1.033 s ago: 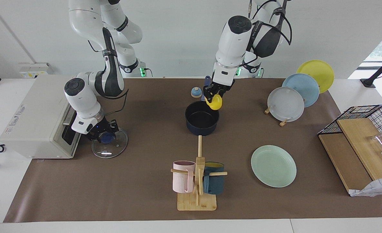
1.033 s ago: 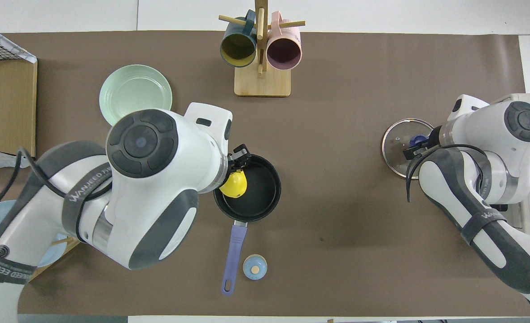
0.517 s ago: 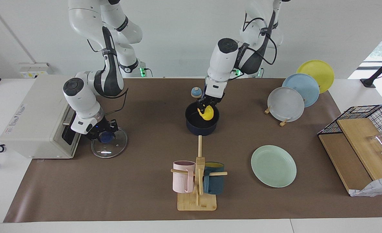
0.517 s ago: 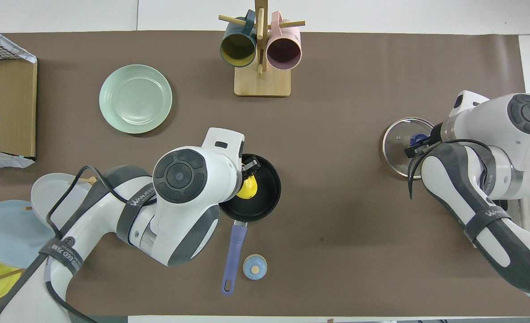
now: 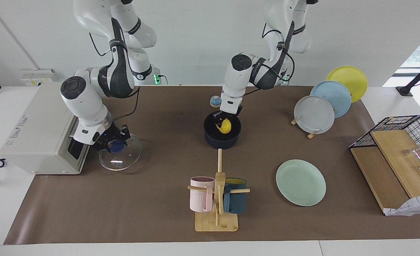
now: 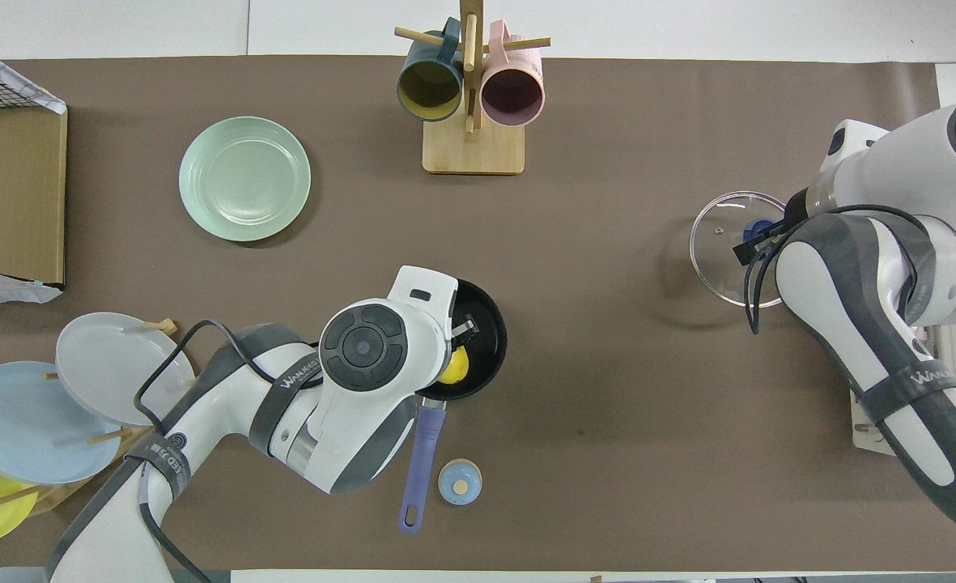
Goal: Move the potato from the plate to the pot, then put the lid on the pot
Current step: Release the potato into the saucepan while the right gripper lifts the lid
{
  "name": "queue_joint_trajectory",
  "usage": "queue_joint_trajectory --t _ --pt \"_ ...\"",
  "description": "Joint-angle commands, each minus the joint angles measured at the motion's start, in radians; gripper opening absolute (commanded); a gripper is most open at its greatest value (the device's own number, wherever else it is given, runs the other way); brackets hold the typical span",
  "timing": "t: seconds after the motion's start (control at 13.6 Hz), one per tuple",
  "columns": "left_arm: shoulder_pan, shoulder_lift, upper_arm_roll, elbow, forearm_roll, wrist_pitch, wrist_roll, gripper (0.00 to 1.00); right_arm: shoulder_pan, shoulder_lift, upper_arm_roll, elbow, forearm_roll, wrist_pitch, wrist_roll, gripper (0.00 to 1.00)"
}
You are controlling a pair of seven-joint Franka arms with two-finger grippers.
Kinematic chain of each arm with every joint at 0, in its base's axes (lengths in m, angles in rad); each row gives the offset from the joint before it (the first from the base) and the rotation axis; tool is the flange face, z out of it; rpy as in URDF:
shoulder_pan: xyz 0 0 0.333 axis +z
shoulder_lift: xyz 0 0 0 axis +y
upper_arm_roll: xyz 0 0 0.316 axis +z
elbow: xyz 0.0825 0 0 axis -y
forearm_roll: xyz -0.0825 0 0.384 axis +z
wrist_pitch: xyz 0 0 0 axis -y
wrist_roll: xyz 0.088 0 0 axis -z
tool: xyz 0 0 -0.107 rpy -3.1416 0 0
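The yellow potato (image 5: pixel 226 126) is low inside the dark navy pot (image 5: pixel 222 141) in the middle of the table; it also shows in the overhead view (image 6: pixel 454 367). My left gripper (image 5: pixel 223 122) reaches down into the pot and is shut on the potato. The mint-green plate (image 5: pixel 301 182) lies bare, farther from the robots, toward the left arm's end. My right gripper (image 5: pixel 116 144) is shut on the blue knob of the glass lid (image 5: pixel 121 160) and holds it just above the table beside the toaster oven.
A toaster oven (image 5: pixel 39 124) stands at the right arm's end. A small blue bell (image 5: pixel 215 101) sits by the pot's blue handle (image 6: pixel 421 453). A mug rack (image 5: pixel 217 199) stands farther out. Upright plates (image 5: pixel 314 113) and a wire basket (image 5: pixel 405 131) are at the left arm's end.
My left gripper has lowered the potato from above the pot's rim down into the pot. My right gripper has lifted the lid off the table.
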Motion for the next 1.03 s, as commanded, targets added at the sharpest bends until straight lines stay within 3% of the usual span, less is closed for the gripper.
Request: queue_joint_trajectory --t 0.0,0.22,0.3,0.37,0.44,0.52,0.59,0.89,0.96 --pt "-0.024 -0.023 0.02 -0.051 0.01 0.053 -0.016 0.0 -0.012 -0.021 0.03 0.058 0.019 -0.081 0.008 0.45" --pt "-0.025 -0.021 0.02 -0.062 0.01 0.054 -0.016 0.0 -0.012 -0.061 0.034 0.063 0.019 -0.143 0.028 0.32" --pt "-0.025 -0.021 0.02 -0.071 0.01 0.057 -0.015 0.11 -0.012 -0.078 0.038 0.063 0.019 -0.16 0.029 0.27" --pt "-0.025 -0.023 0.02 -0.074 0.01 0.057 -0.013 0.43 -0.012 -0.093 0.046 0.063 0.019 -0.171 0.029 0.23" --pt "-0.025 -0.023 0.02 -0.073 0.01 0.056 -0.013 0.69 -0.011 -0.107 0.049 0.063 0.019 -0.184 0.031 0.15" --pt "-0.025 -0.023 0.02 -0.071 0.01 0.054 -0.01 0.88 -0.012 -0.113 0.057 0.063 0.019 -0.189 0.035 0.07" --pt "-0.025 -0.023 0.02 -0.07 0.01 0.051 -0.01 1.0 -0.012 -0.116 0.06 0.063 0.019 -0.198 0.049 0.0" --pt "-0.015 -0.041 0.02 -0.056 0.01 0.028 0.018 1.0 -0.011 -0.136 0.087 0.064 0.019 -0.214 0.112 0.0" --pt "-0.007 -0.057 0.024 -0.019 0.01 -0.036 0.031 1.0 -0.012 -0.138 0.119 0.067 0.019 -0.218 0.164 0.0"
